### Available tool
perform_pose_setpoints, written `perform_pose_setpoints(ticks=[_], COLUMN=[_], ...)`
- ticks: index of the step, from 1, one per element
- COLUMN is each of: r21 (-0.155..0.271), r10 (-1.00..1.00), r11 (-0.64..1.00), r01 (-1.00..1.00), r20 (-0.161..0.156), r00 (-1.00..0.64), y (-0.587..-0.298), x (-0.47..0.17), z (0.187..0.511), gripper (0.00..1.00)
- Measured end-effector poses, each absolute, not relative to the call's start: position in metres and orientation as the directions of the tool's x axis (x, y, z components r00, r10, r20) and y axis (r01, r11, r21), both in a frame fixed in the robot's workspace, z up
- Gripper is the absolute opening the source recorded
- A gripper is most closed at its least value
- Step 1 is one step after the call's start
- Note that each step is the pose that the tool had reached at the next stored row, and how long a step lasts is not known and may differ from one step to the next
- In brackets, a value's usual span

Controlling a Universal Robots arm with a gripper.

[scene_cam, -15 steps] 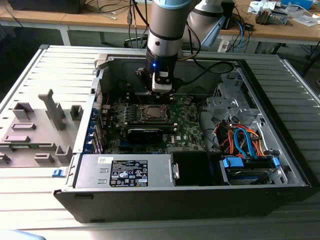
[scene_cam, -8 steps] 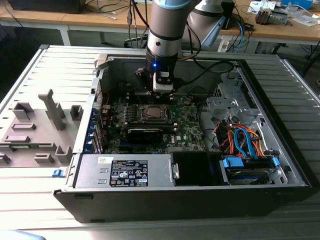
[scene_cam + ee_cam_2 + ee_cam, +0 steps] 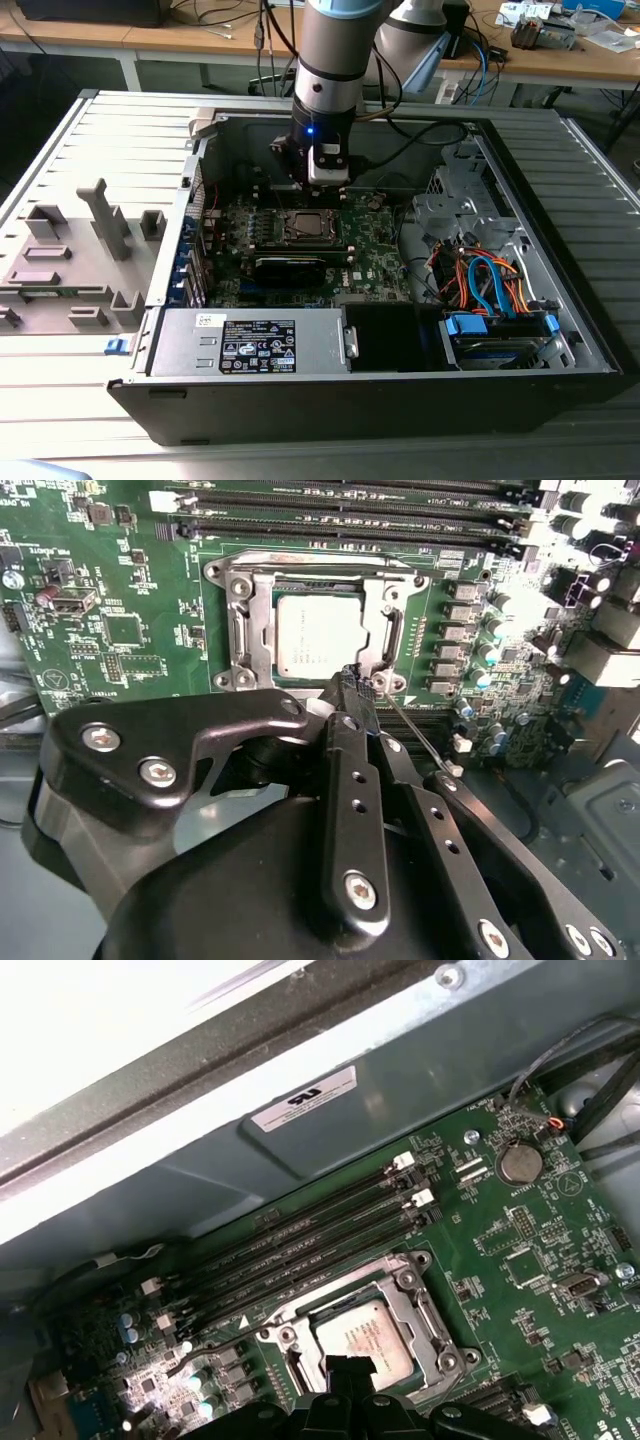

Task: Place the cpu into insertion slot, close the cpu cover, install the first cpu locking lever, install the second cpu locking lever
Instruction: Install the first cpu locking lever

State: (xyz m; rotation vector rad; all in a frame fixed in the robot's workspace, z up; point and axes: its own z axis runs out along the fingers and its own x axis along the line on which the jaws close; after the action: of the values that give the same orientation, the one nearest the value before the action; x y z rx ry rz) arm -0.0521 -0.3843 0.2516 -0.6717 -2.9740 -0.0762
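black gripper (image 3: 358,683) fingers look pressed together, tips at the socket's edge by a thin lever wire (image 3: 420,730). cpu (image 3: 318,635) lies in the insertion slot (image 3: 385,1305), cpu cover (image 3: 245,630) closed around it, at twelve o'clock of the gripper in the second wrist view.

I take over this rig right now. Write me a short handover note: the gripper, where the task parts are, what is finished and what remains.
Gripper: black fingertips together at the socket's corner, by a thin silver wire lever; whether it grips the lever cannot be told.
Parts: the square silvery-grey cpu lies in the insertion slot on the green motherboard. The thin silver metal cpu cover frame lies flat around the chip.
Done: cpu placed, cover appears closed.
Left: that wire lever still sticks out from the socket, so locking looks unfinished. The state of the other lever cannot be told.
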Motion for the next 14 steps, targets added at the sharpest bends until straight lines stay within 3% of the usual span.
perform_pose_setpoints(ticks=[14], r21=[0.032], r10=[0.345], r11=[0.936], r01=[0.350], r20=[0.102], r00=[-0.933], y=[-0.3843], x=[-0.0521], z=[0.2516], gripper=[0.11])
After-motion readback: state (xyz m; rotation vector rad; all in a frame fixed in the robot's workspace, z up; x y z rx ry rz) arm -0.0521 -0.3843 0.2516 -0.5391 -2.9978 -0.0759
